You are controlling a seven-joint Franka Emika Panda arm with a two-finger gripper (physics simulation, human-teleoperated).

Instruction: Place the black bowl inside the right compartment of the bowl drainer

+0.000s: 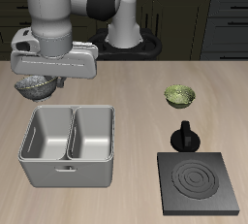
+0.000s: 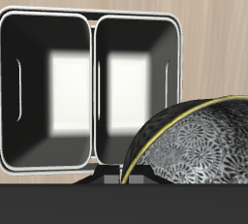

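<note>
The black bowl (image 1: 35, 89), dark with a pale speckled pattern, hangs tilted in the air with my gripper (image 1: 40, 77) shut on its rim. It is just behind the back edge of the light-grey bowl drainer (image 1: 68, 167), above table height and near the left compartment. In the wrist view the bowl (image 2: 199, 145) fills the near foreground, showing its yellowish rim and patterned inside. Beyond it the drainer (image 2: 94, 92) shows both deep wells, and both are empty. My fingers are partly hidden in that view.
A green bowl (image 1: 180, 96) sits on the table well to the side of the drainer. A small black control knob (image 1: 184, 136) stands nearer the front, just behind a flat black stove plate (image 1: 199, 183).
</note>
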